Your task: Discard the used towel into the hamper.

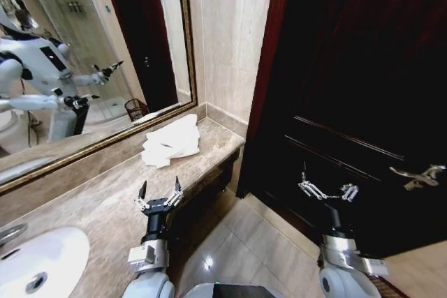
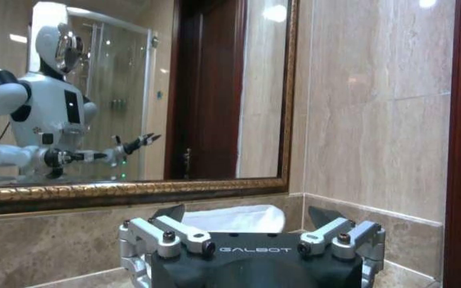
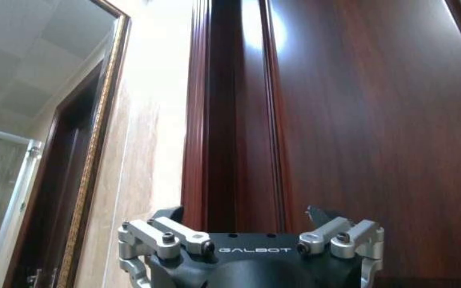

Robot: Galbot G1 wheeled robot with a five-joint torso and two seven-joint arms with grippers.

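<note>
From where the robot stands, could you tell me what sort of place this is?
Most likely a hotel-style bathroom: a marble vanity counter with a white sink, a gold-framed wall mirror, and a crumpled white towel on the counter. The left gripper hovers open above the counter.

Place: you are in a bathroom, hotel-like in finish.
Basin: white sink set into a marble counter.
Wall: gilt-framed mirror above it, beige stone tiles beside.
Reflection: glass shower enclosure.
Exit: dark wooden door with lever handle.
</note>
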